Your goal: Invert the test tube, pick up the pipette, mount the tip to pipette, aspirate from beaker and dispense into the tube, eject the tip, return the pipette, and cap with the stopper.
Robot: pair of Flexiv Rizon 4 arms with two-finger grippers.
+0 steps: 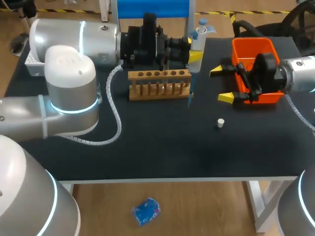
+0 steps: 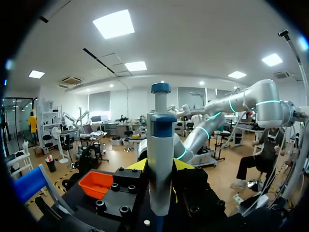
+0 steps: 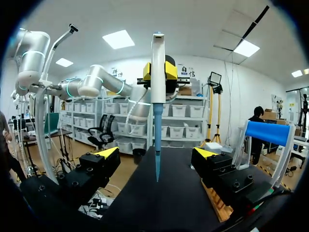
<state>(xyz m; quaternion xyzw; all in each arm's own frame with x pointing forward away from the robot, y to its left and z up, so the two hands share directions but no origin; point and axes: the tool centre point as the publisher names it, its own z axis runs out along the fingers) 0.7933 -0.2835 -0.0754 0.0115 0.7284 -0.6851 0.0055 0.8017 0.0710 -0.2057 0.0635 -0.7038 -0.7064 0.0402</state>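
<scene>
**Pipette upright in the left claw, tip on, at the rack's right end**

Pipette sits closest to us in the left wrist view, standing upright with the plunger on top. Left claw is clamped on its thick body from both sides. Blue tip hangs down just past the right end of the wooden rack. Whether it touches anything, we cannot tell. We cannot make out a tube in the rack, nor a beaker.

Right claw is right of the rack, fingers spread wide, holding nothing, facing the pipette. Orange bin lies under its wrist, farther right of the rack. White stopper lies on the table, forward and right of the rack, well apart from it.

Handling, our judgement:
- **Pipette:** light, stiff, smooth plastic. The thick body is the place to hold, leaving the plunger free.
- **Tip:** thin and only pushed on, so a side knock against the rack could bend or loosen it.
- **Stopper:** small and light, likely to skid. Pinch it across its sides.
</scene>
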